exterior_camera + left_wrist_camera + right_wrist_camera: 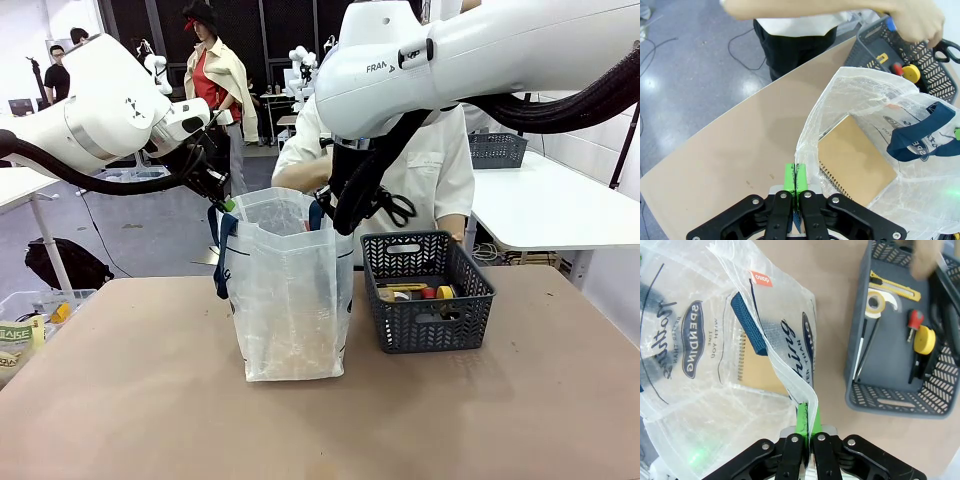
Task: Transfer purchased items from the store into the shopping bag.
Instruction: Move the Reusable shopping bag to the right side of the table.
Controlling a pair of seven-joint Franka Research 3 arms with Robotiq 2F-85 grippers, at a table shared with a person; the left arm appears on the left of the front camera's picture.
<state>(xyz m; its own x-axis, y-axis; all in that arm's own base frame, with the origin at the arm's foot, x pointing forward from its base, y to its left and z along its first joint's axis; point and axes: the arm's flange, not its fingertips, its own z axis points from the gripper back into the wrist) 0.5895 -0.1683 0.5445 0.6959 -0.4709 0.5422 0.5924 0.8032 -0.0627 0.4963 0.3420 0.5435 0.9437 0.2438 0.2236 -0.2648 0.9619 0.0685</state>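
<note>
My left gripper (795, 179) is clamped on one edge of the bag's (290, 300) open mouth, and my right gripper (807, 417) is clamped on the opposite edge. A notebook (855, 160) lies inside the bag. Just beside the bag, the basket (425, 325) holds the items (925, 339), with a person's hand (917, 20) over it.

shopping bag (290, 300): translucent white, dark blue strap handles (747, 322), navy oval SPENDING print (692, 340), orange-red tag (761, 278). spiral notebook (857, 160) inside: kraft brown. basket (430, 338): dark grey, herringbone lattice. In it: yellow utility knife (892, 286), yellow tape roll (877, 304), red-handled screwdriver (914, 319). table (150, 400) tan. left gripper (795, 181), right gripper (807, 420): black, green pads.
</note>
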